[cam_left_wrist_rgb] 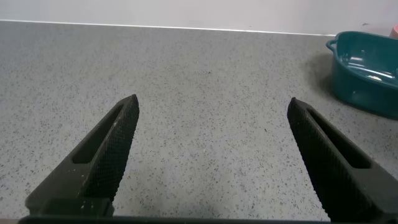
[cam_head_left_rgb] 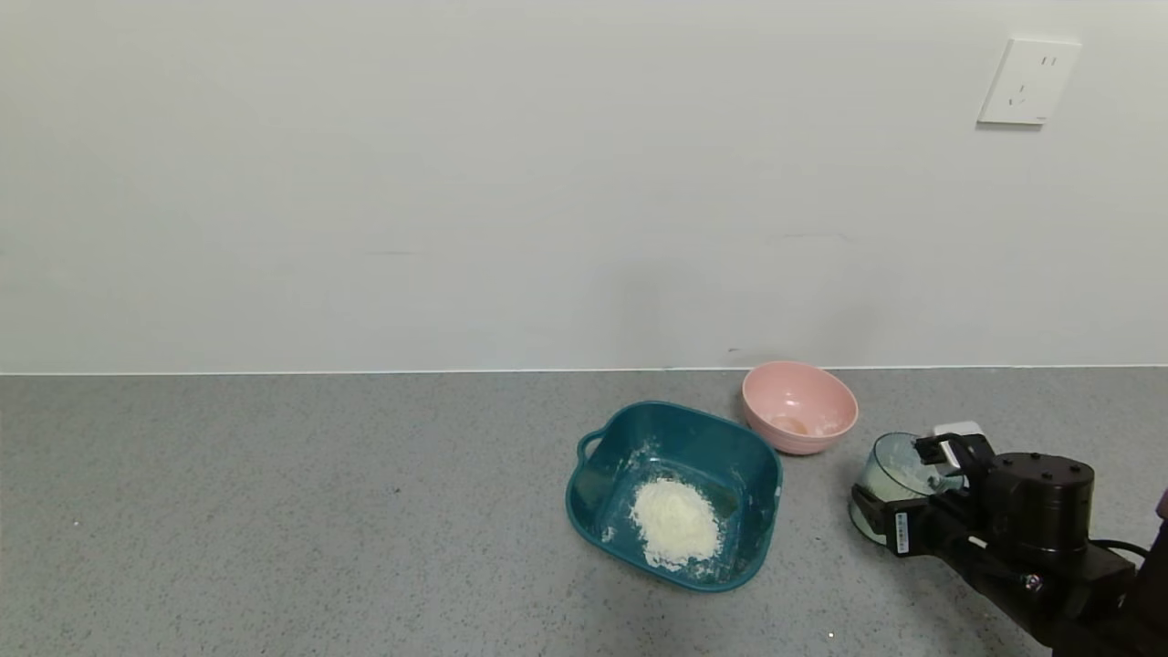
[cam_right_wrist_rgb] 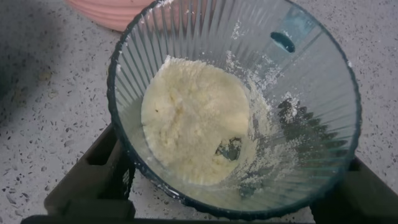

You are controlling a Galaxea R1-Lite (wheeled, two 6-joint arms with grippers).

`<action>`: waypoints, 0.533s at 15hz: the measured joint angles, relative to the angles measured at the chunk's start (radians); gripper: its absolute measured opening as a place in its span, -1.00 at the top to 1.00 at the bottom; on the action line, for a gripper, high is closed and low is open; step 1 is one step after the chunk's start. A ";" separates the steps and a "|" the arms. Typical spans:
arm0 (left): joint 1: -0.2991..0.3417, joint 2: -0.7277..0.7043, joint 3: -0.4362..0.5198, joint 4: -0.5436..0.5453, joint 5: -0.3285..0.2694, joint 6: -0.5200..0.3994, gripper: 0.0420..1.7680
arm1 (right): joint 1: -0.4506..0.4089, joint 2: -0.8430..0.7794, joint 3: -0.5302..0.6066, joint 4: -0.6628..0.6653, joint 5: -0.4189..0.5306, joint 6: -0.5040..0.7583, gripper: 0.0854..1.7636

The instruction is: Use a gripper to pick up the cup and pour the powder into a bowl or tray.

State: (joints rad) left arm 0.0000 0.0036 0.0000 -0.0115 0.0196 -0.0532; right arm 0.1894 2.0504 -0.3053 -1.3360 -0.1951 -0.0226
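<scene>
A grey speckled counter [cam_head_left_rgb: 274, 511] ran back to a pale wall. Nearest, at the right, the right gripper [cam_head_left_rgb: 899, 488] was opening around the cup [cam_head_left_rgb: 890, 479], which was upright with its mouth facing up and had powder [cam_right_wrist_rgb: 193, 118] clinging inside. A pink bowl [cam_head_left_rgb: 799, 406] sat behind. The left gripper [cam_left_wrist_rgb: 211, 155] hovered with its fingers spread, holding nothing.

The ribbed pale green cup [cam_head_left_rgb: 890, 479] sat upright in the right gripper [cam_head_left_rgb: 899, 493], fingers opening at its sides, cream powder [cam_right_wrist_rgb: 193, 118] caked inside. To its left, apart, the dark teal tub [cam_head_left_rgb: 598, 493] rested on the counter, holding a soft heap of white powder [cam_head_left_rgb: 675, 525].
</scene>
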 joint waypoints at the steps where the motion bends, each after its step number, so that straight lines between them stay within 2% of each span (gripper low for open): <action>1: 0.000 0.000 0.000 0.000 0.000 0.000 -0.94 | 0.000 -0.003 0.000 0.001 0.000 0.000 -0.75; 8: 0.000 0.000 0.000 0.000 0.000 0.000 -0.94 | 0.015 -0.060 0.058 0.003 -0.001 -0.008 -0.86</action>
State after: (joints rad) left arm 0.0000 0.0036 0.0000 -0.0111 0.0196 -0.0532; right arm 0.2045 1.9902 -0.2477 -1.3330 -0.1957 -0.0302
